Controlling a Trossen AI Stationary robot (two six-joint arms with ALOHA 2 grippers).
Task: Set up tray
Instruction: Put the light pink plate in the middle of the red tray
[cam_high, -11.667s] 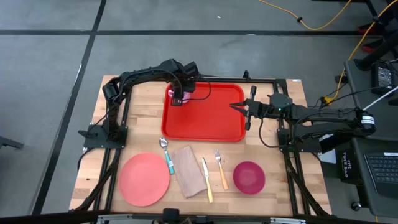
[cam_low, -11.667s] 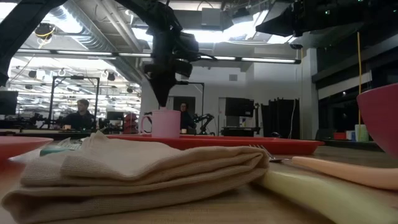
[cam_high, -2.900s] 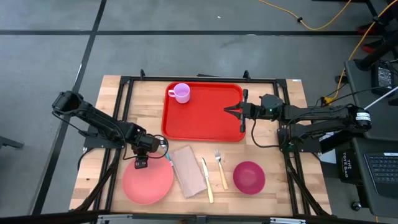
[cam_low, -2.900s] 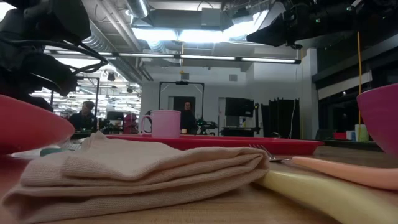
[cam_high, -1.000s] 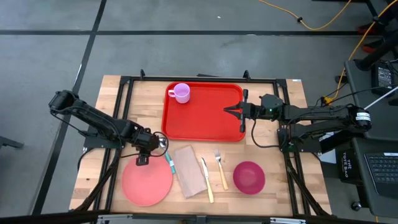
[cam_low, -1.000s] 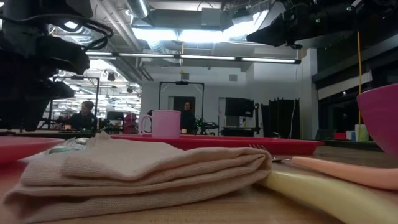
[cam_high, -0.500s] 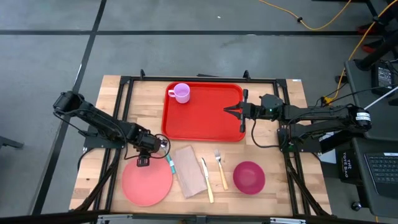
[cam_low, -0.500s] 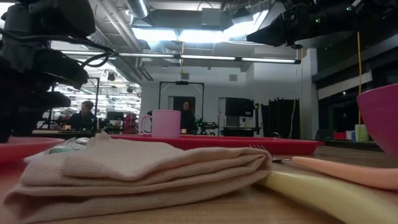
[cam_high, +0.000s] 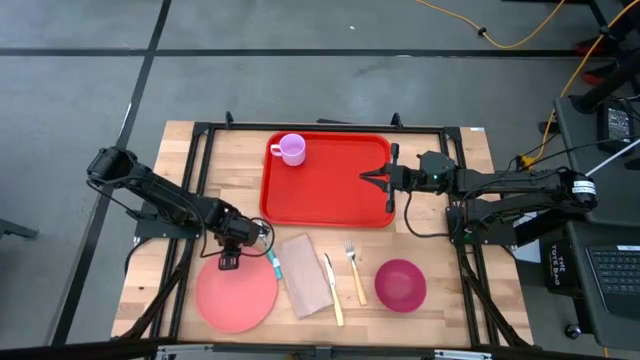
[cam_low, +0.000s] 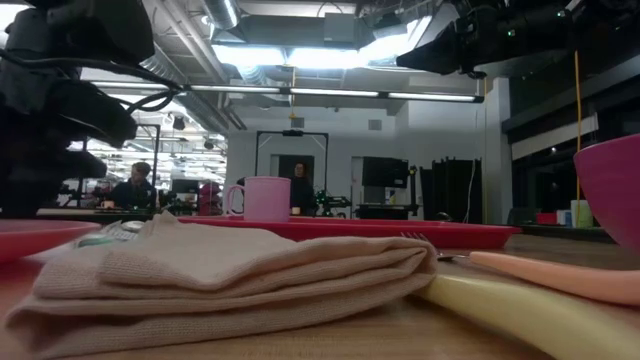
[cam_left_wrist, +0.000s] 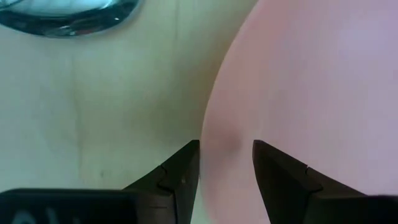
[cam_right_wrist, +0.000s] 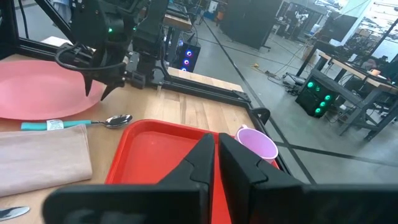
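Observation:
The red tray (cam_high: 325, 185) lies at the table's far middle with a pink cup (cam_high: 291, 149) standing in its far left corner. The round pink plate (cam_high: 237, 293) lies flat near the left front. My left gripper (cam_high: 228, 262) points down at the plate's far rim, open, one finger over the wood and one over the plate (cam_left_wrist: 311, 81). My right gripper (cam_high: 366, 177) hovers shut over the tray's right side; in its wrist view the tray (cam_right_wrist: 155, 155) and cup (cam_right_wrist: 256, 142) lie ahead of it. My left gripper's fingers (cam_left_wrist: 180, 168) stand on either side of the plate's far rim (cam_left_wrist: 208, 134), coming from above. Whether they touch the plate I cannot tell. The plate lies flat on the table.
Along the near side lie a teal-handled spoon (cam_high: 268, 250), a folded beige napkin (cam_high: 303, 275), a yellow knife (cam_high: 332, 290), an orange fork (cam_high: 354, 272) and a magenta bowl (cam_high: 400, 283). A black frame borders the table. People sit in the room beyond the table.
My left gripper has come a long way toward the table's near edge, over the plate's far rim. The plate has stayed flat on the table.

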